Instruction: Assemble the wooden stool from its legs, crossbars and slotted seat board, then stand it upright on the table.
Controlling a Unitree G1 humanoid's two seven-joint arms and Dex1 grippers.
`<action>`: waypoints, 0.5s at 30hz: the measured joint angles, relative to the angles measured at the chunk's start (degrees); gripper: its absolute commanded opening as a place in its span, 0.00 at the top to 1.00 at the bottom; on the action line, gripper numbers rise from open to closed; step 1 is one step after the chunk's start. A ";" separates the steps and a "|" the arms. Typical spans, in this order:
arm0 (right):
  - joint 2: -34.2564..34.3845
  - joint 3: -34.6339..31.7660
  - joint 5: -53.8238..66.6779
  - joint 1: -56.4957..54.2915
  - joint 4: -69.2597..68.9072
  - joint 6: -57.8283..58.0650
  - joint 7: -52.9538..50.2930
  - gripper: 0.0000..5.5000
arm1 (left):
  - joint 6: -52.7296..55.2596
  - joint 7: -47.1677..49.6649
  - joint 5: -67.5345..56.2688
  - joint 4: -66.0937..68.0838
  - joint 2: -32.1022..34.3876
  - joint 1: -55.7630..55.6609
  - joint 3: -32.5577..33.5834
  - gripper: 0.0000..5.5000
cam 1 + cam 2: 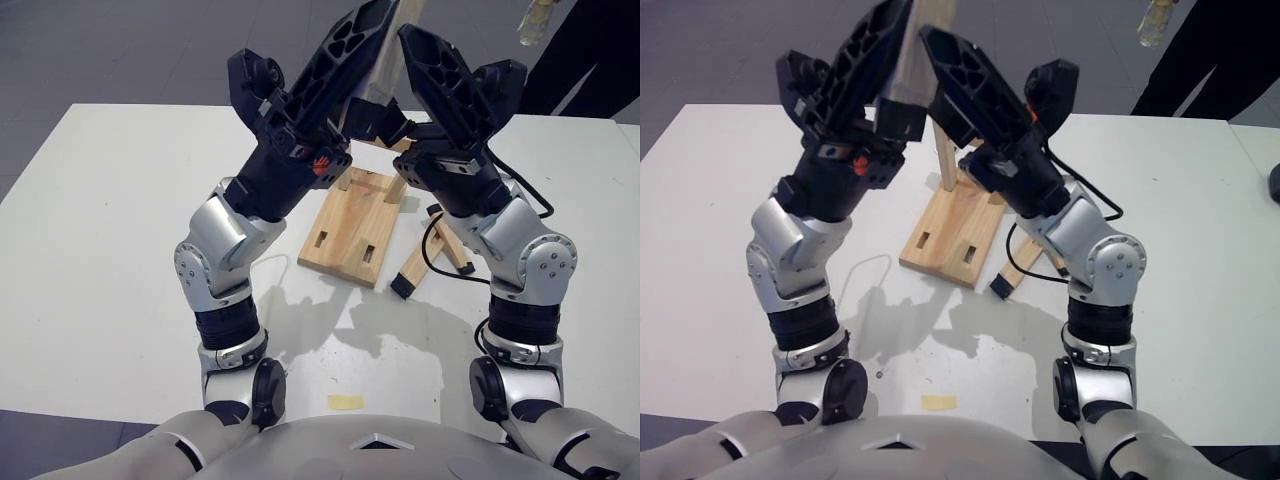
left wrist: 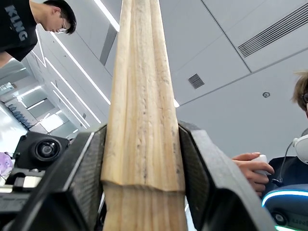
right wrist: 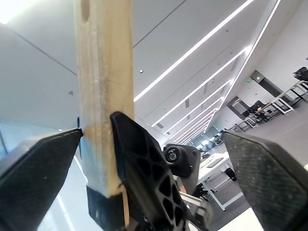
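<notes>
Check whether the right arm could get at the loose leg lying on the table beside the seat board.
Probably yes. The right gripper is open, and the loose leg lies on the table just below that arm, beside the seat board. Only a black cable crosses it.

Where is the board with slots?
In the eye views, the seat board lies flat in the middle of the table, just left of a loose leg.

Silver arms [image 1: 215, 250] with round screwed joints, black wrists and fingers [image 1: 345, 45] (honeycomb cut-outs); a black cable [image 1: 426, 248] loops by the right forearm
</notes>
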 measured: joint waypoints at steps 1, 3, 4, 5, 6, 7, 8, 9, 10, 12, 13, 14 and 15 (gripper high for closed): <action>0.01 0.03 0.01 -0.33 -0.07 0.00 0.37 0.15 | 0.75 -0.41 0.01 0.52 0.13 0.09 0.00 0.63; 0.02 0.07 0.10 -0.47 -0.35 0.00 0.53 0.21 | 1.69 -1.21 0.00 1.14 0.50 0.39 0.13 0.63; -0.03 0.05 0.16 -0.47 -0.57 0.01 0.48 0.25 | 2.22 -1.70 0.00 1.20 0.80 0.69 0.47 0.63; -0.07 0.03 0.21 -0.46 -0.76 0.01 0.40 0.21 | 2.70 -1.97 -0.01 1.21 1.03 0.94 0.90 0.63; -0.12 -0.02 0.26 -0.46 -1.07 -0.01 0.32 0.20 | 2.98 -2.05 -0.01 1.24 1.25 1.21 1.21 0.63; -0.27 -0.04 0.46 -0.45 -1.78 -0.01 0.28 0.17 | 3.63 -2.04 0.00 1.43 1.57 1.57 1.53 0.63; -0.43 -0.05 0.84 -0.44 -2.25 -0.01 0.25 0.14 | 3.79 -1.98 0.00 1.49 1.98 2.17 1.64 0.63; -0.52 -0.08 1.39 -0.43 -2.56 -0.01 0.22 0.11 | 3.84 -1.96 -0.01 1.48 2.42 3.45 1.59 0.63; -0.72 -0.13 1.55 -0.34 -2.79 -0.09 -0.09 0.08 | 3.98 -1.99 -0.16 1.41 2.88 5.81 1.31 0.63; -1.35 -0.07 1.65 0.21 -2.84 0.12 -0.65 0.03 | 4.69 -2.08 -0.52 1.30 3.44 8.78 0.98 0.63; -1.37 -0.08 1.91 0.21 -2.93 0.11 -0.65 0.02 | 4.72 -2.41 -0.55 1.18 3.67 9.12 0.81 0.63; -1.52 -0.16 2.46 0.21 -3.26 0.04 -0.64 0.02 | 5.08 -2.95 -0.54 1.16 3.81 9.28 0.79 0.63; -1.63 -0.20 2.70 0.21 -3.54 -0.01 -0.60 0.02 | 5.30 -3.54 -0.54 1.18 3.89 9.32 0.67 0.63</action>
